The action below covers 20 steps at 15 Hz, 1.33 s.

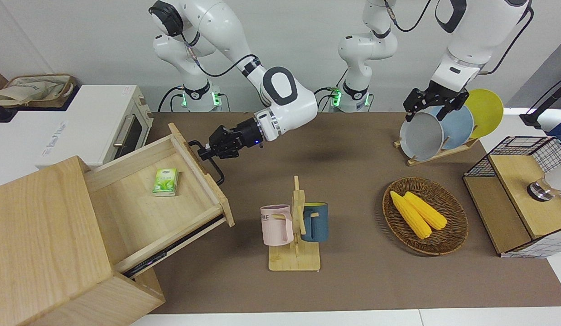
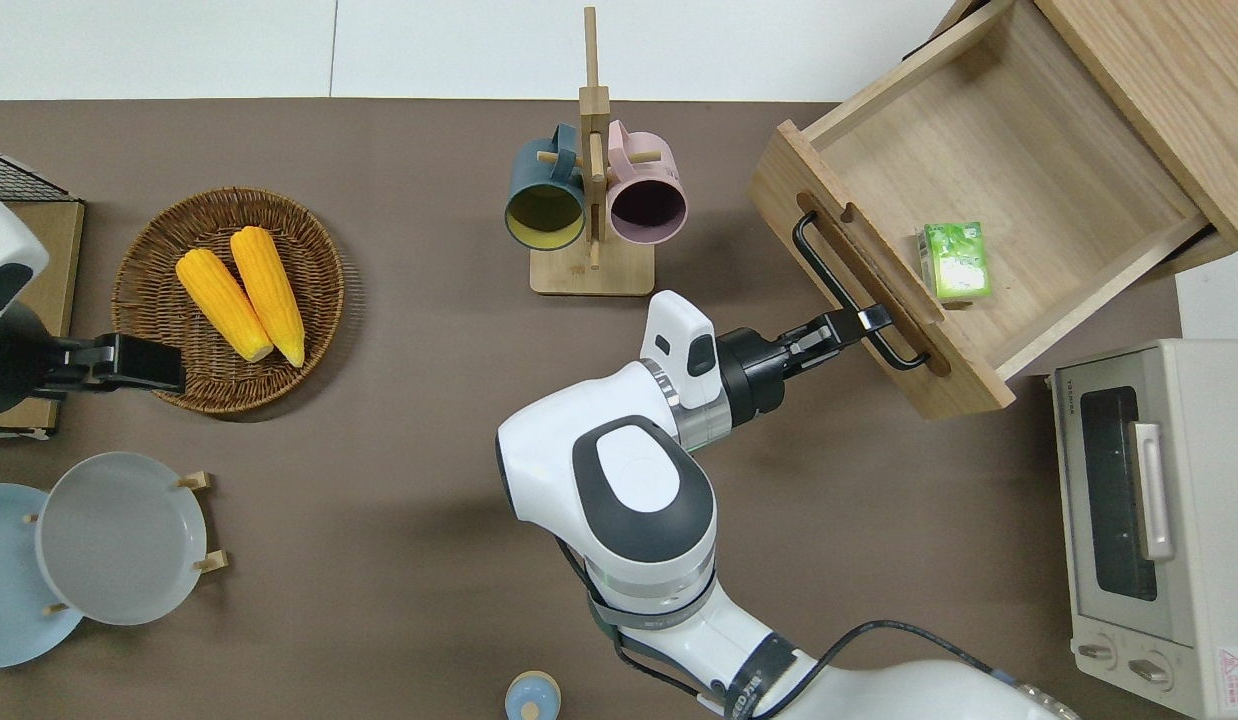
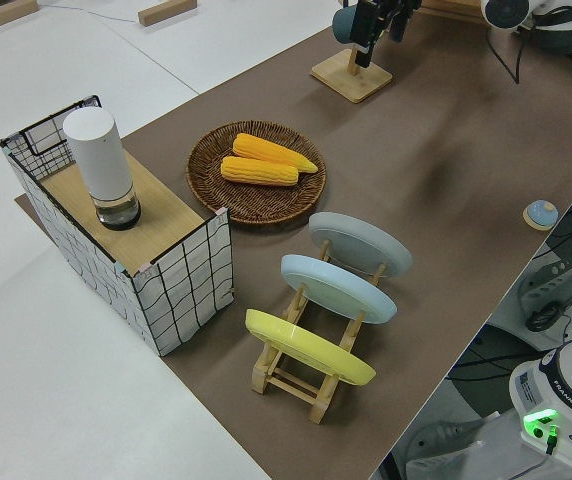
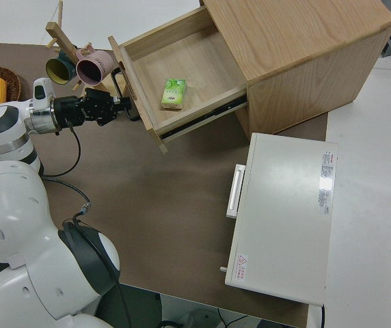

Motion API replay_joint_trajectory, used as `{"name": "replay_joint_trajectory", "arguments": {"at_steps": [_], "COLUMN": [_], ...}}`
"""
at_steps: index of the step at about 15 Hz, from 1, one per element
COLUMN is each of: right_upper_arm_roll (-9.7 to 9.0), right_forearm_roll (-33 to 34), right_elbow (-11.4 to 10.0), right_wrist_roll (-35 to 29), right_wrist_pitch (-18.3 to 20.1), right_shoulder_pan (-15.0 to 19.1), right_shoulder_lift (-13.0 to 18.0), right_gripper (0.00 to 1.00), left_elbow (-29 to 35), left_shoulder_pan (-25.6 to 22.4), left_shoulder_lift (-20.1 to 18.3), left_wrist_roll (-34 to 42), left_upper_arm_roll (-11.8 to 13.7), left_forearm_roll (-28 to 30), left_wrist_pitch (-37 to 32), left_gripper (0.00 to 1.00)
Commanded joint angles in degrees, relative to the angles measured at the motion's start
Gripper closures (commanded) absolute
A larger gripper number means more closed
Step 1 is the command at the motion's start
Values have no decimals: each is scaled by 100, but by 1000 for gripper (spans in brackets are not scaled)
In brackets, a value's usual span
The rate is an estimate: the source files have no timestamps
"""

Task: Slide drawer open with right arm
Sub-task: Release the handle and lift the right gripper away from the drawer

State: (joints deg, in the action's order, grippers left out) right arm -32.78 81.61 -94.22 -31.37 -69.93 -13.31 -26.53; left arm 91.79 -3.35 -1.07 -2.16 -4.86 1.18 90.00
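Overhead: mug rack (image 2: 591, 215) beside open drawer (image 2: 964, 190).

1. The wooden cabinet (image 2: 1169, 90) is cut off by the overhead view's top and side edges.
2. The toaster oven (image 2: 1159, 520) runs past that view's edge.
3. The light-blue plate (image 2: 4, 590) is partly hidden under the grey plate (image 2: 119, 535).

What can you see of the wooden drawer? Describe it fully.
The drawer is shallow, light wood, pulled well out of its pale cabinet at the right arm's end of the table. A small green carton lies inside. The right gripper has its jaws closed on the black bar handle.
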Motion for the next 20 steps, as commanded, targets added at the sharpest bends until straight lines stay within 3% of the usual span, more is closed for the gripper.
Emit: {"name": "replay_joint_trajectory", "arguments": {"at_steps": [1, 4, 6, 8, 13, 20], "right_upper_arm_roll": [-97, -97, -97, -89, -71, -80], "right_forearm_roll": [-286, -304, -313, -313, -216, -234], "right_elbow": [1, 9, 9, 9, 9, 9], "right_wrist_roll": [105, 96, 96, 87, 105, 113], "right_wrist_pitch": [656, 682, 682, 665, 630, 621], "right_shoulder_pan": [-75, -119, -119, -110, -92, -92], "right_shoulder_lift": [140, 140, 140, 131, 140, 148], "right_gripper": [930, 900, 811, 638, 60, 15], "left_elbow": [-4, -4, -4, -4, -4, -4], "left_shoulder_pan": [27, 27, 36, 27, 27, 27], "left_shoulder_lift": [-51, -42, -42, -42, -51, -51], "left_wrist_roll": [31, 31, 40, 31, 31, 31], "left_upper_arm_roll": [20, 20, 20, 20, 20, 12], "left_forearm_roll": [-74, -74, -74, -74, -74, -74], "left_wrist_pitch": [-27, -27, -27, -27, -27, -35], "left_gripper": [2, 5, 5, 2, 5, 2]}}
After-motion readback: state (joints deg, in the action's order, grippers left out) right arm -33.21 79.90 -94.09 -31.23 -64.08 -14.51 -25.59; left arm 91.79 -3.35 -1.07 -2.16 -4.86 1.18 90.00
